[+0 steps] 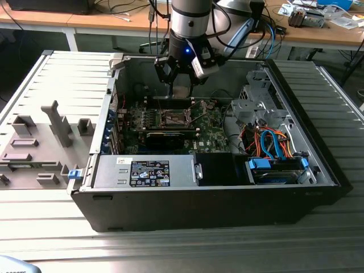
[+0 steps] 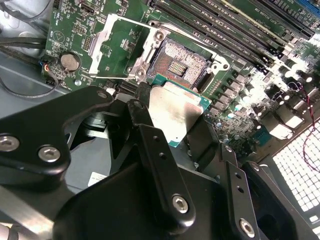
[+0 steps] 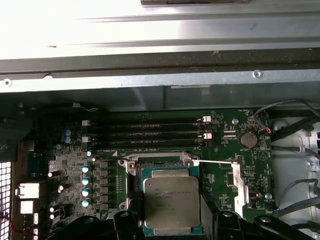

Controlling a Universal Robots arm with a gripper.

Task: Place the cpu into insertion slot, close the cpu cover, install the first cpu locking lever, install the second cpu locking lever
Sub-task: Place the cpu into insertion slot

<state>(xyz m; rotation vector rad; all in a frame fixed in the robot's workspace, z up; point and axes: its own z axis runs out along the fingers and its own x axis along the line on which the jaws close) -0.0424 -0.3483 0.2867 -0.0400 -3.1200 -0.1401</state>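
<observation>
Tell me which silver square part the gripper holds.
The cpu, a solid plate clamped in the gripper; the cpu cover is a windowed frame, flipped open beside the insertion slot.

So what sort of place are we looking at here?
Probably a robotics lab or workshop: an open computer case sits on a ribbed metal table, wooden desks behind carry cables, and the gripper holds the cpu over the motherboard.

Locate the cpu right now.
In the second wrist view the cpu is clamped in the pincer, hanging above the board right next to the open insertion slot, not seated.
</observation>
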